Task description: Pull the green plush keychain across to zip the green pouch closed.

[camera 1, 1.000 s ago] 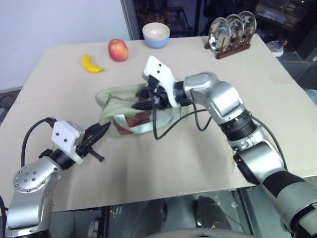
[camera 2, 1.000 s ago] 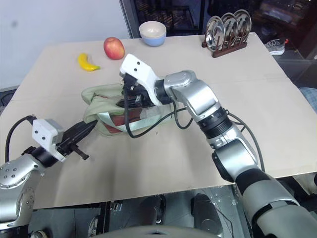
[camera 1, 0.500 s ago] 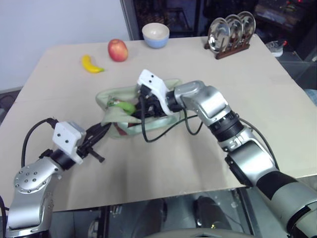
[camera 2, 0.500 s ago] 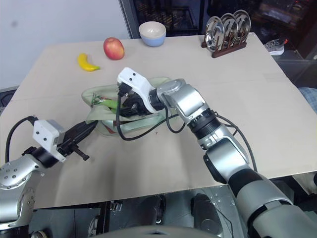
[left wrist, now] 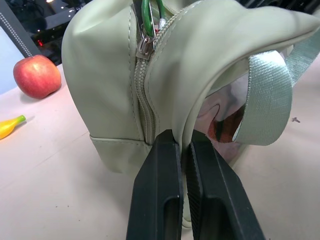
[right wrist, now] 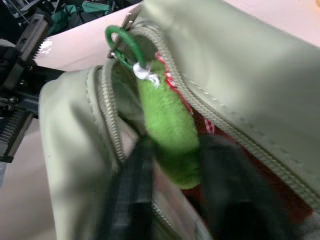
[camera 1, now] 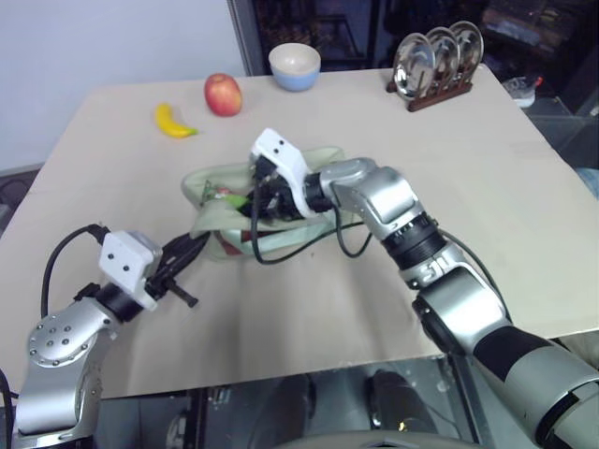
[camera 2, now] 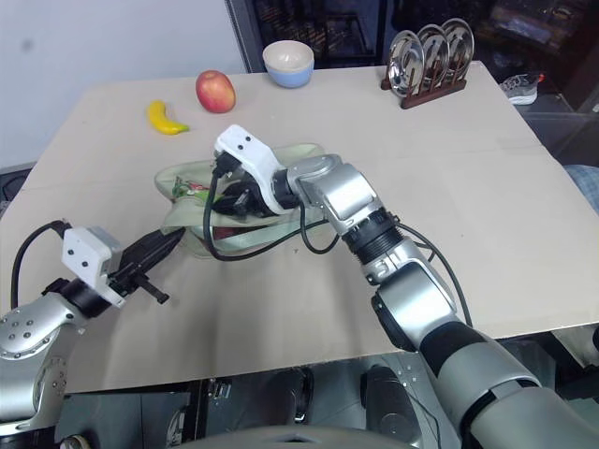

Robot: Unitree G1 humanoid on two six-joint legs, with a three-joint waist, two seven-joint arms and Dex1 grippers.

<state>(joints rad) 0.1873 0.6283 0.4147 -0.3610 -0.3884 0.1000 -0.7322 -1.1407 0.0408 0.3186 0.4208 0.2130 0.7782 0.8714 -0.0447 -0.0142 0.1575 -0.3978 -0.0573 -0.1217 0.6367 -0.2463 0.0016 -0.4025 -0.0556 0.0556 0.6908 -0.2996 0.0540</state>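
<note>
The right gripper (right wrist: 172,165) is closing on the green plush keychain (right wrist: 167,130) at the pouch's open zipper, ready to draw it across — while the left gripper (left wrist: 182,150), pinched tight on the green pouch (left wrist: 105,85), anchors the near end.

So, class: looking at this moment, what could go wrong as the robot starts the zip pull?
1. The right gripper is closing on only soft green plush keychain; it may slip out.
2. The left gripper holds just a fold of the green pouch, so the pouch may drag along the table.
</note>
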